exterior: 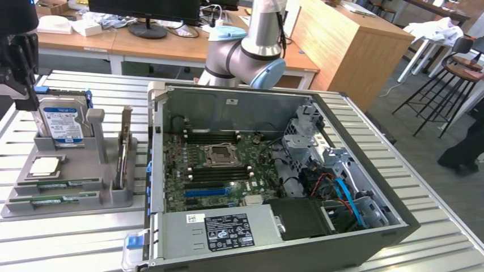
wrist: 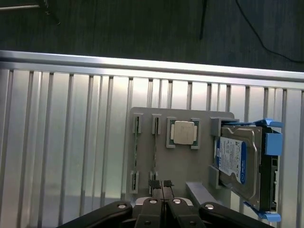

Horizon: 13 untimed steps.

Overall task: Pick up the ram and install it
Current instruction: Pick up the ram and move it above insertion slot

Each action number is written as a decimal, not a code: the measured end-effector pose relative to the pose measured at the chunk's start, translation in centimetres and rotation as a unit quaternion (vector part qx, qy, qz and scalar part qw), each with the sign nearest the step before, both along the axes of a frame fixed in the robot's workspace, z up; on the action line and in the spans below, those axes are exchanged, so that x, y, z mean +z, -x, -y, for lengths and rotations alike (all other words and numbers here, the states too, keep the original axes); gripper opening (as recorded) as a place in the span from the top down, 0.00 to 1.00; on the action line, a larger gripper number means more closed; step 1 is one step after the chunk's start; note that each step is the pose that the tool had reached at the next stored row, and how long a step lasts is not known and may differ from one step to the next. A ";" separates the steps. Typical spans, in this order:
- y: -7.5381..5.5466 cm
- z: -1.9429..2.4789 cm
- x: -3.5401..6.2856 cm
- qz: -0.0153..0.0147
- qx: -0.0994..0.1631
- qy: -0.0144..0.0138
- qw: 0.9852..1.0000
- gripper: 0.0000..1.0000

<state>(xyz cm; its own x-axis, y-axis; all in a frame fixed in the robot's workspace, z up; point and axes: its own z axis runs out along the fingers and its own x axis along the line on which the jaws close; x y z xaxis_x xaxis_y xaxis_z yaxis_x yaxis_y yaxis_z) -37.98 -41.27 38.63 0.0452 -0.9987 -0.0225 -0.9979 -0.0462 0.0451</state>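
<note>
Gripper [wrist: 161,184] is fully closed, fingertips [wrist: 155,187] pressed together with nothing between them, so it's carrying nothing. It hangs above the grey tray [exterior: 113,198], over the tray edge at one end of the stick slots. Can't see it touching anything.

The ram [exterior: 56,184] hasn't been picked. It sits on edge in its long slot in the tray, with a grey block at each end. The twin stick [exterior: 53,199] is in the next slot, parallel, towards the tray's outer edge.

Also on the tray:
- CPU [exterior: 44,165] in a square pocket, just beside the ram, on the side away from the twin.
- Hard drive [exterior: 60,122] with blue side rails, propped up at the tray end beyond the CPU.
- A card [exterior: 124,141] on edge along the tray side nearest the PC case [exterior: 226,107].

The case lies open just beside the tray, motherboard [exterior: 181,187] exposed. Black memory slots [exterior: 215,136] flank the CPU socket [exterior: 219,154], and there's a blue slot [exterior: 206,191] on the board too.

Tray and case both sit on the slatted aluminium table [exterior: 68,249]. The arm's body [exterior: 253,51] rises beyond the case, well apart from the tray.
</note>
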 end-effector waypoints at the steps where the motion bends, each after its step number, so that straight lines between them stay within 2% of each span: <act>1: 0.0 0.00 0.00 0.000 0.000 0.000 1.000 0.90; 13: 0.0 0.00 -0.17 0.001 0.000 0.000 1.000 0.90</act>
<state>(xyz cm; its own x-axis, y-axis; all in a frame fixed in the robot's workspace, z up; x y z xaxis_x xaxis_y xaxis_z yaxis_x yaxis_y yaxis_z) -37.98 -41.27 38.46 0.0453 -0.9987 -0.0225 -0.9980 -0.0463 0.0427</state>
